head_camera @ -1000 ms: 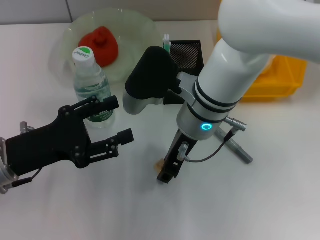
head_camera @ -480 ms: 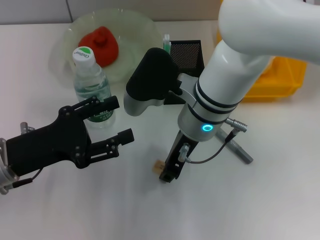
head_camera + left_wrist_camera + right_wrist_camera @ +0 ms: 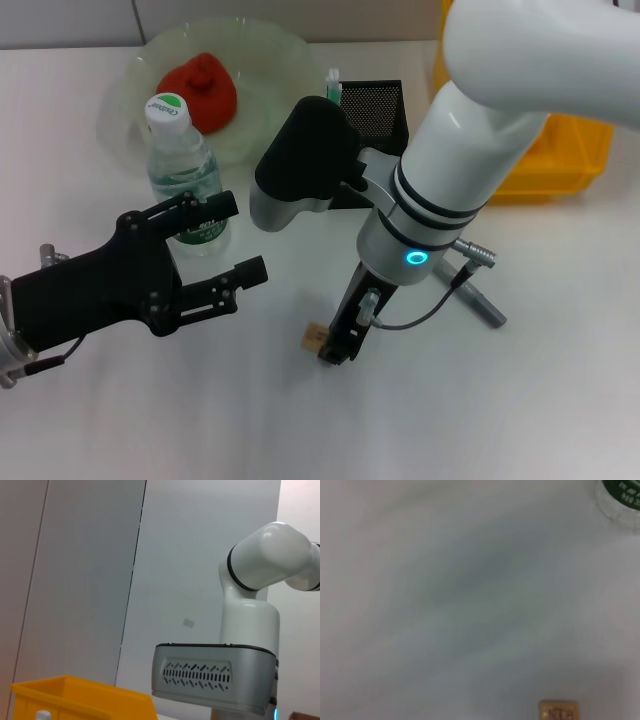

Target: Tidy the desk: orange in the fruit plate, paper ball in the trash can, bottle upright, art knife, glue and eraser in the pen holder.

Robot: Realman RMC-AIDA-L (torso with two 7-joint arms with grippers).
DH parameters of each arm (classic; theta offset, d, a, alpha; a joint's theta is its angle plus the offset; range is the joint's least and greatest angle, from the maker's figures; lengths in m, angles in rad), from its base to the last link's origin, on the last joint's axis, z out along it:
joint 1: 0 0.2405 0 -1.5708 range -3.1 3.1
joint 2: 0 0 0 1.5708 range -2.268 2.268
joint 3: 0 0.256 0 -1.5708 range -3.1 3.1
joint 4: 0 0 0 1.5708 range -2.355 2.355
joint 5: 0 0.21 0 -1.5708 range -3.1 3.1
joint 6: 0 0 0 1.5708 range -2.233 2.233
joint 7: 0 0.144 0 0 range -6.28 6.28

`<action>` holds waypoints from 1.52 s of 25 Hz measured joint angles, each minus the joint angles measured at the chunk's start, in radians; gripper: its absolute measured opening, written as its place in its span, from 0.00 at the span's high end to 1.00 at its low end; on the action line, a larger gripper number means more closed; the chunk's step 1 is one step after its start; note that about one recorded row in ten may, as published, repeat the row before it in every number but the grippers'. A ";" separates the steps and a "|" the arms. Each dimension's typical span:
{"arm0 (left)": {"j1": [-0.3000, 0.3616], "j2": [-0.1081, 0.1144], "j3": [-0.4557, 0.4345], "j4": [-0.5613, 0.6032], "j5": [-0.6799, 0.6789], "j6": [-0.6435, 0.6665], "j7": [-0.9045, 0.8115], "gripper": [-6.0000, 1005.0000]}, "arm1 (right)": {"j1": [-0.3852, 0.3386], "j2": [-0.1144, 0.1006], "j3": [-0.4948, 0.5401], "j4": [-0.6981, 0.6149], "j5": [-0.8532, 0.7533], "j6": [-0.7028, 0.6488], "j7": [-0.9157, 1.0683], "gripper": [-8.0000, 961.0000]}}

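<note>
1. Desk [image 3: 560, 420], plain white flat tabletop, carries everything.
2. Right gripper [image 3: 335, 345], black fingers under the big white arm, points down at mid-desk with tips almost on the surface; cannot tell whether open or closed.
3. Left gripper [image 3: 238, 240], black, hangs over the desk's left side, fingers spread apart, holding nothing, idle.
4. Fruit plate [image 3: 270, 45], pale green wavy glass dish at the far left, already holds the lumpy red-orange orange [image 3: 200, 90].
5. Trash can [image 3: 560, 160], bright yellow plastic bin, far right, mostly behind the arm.
6. Pen holder [image 3: 375, 105], black mesh cup, far centre; mint-green art knife [image 3: 332, 85] pokes out of it.
7. Bottle [image 3: 185, 170], clear plastic with white cap and green label, stands upright near the plate.
8. Glue [image 3: 480, 300], thin grey stick, lies flat just right of the right gripper.
9. Eraser [image 3: 314, 335], tiny tan block, is right at the right fingertips, showing on their left; cannot tell whether it is gripped.
10. Step looks like picking up the eraser: cannot tell whether the tips have closed on the block; once they have, lift it gently so it doesn't squirt out.
</note>
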 joint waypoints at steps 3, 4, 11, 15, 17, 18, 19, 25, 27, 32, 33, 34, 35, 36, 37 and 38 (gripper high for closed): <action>0.002 0.000 0.000 0.002 -0.004 0.000 0.000 0.20 | -0.030 -0.002 0.015 -0.028 -0.004 -0.001 0.000 0.73; 0.004 0.000 0.000 0.003 -0.005 -0.001 0.000 0.20 | -0.050 -0.003 0.034 -0.047 -0.006 0.002 -0.003 0.73; 0.005 0.000 0.000 0.003 -0.005 -0.003 0.000 0.20 | -0.253 -0.008 0.240 -0.238 -0.008 0.007 -0.108 0.73; 0.002 0.000 0.000 0.000 -0.005 -0.006 0.000 0.20 | -0.385 -0.006 0.404 -0.329 0.048 0.009 -0.219 0.73; 0.001 0.000 0.000 -0.001 -0.005 -0.006 0.000 0.20 | -0.405 -0.006 0.429 -0.333 0.077 0.008 -0.249 0.73; 0.000 0.000 0.000 -0.001 -0.005 -0.007 0.000 0.20 | -0.426 -0.005 0.460 -0.335 0.121 0.009 -0.292 0.73; 0.000 0.000 0.000 -0.001 -0.005 -0.007 0.000 0.20 | -0.448 -0.005 0.494 -0.334 0.167 0.008 -0.343 0.73; -0.002 -0.001 0.000 0.002 -0.004 -0.008 -0.001 0.20 | -0.548 -0.007 0.669 -0.282 0.421 0.011 -0.629 0.73; -0.002 -0.002 0.000 0.002 -0.004 -0.008 -0.001 0.20 | -0.561 -0.008 0.731 -0.223 0.508 0.011 -0.724 0.73; -0.002 -0.002 0.000 0.002 -0.004 -0.008 -0.001 0.20 | -0.551 -0.011 0.847 -0.077 0.575 0.009 -0.906 0.73; -0.002 -0.002 0.000 0.002 -0.004 -0.008 -0.002 0.20 | -0.543 -0.011 0.884 -0.029 0.576 0.023 -0.965 0.73; -0.002 -0.002 0.000 0.002 -0.004 -0.008 -0.003 0.20 | -0.539 -0.010 0.898 -0.005 0.577 0.033 -0.992 0.73; -0.002 -0.002 0.000 0.002 -0.004 -0.008 -0.005 0.20 | -0.536 -0.010 0.905 0.012 0.578 0.044 -1.007 0.73; -0.002 -0.002 0.000 0.002 -0.004 -0.008 -0.005 0.20 | -0.536 -0.010 0.905 0.012 0.578 0.044 -1.007 0.73; -0.002 -0.001 0.001 0.002 -0.004 -0.008 -0.005 0.20 | -0.529 -0.010 0.908 0.041 0.578 0.076 -1.026 0.73; -0.002 -0.001 0.002 0.002 -0.004 -0.008 -0.006 0.20 | -0.529 -0.010 0.908 0.041 0.578 0.076 -1.026 0.73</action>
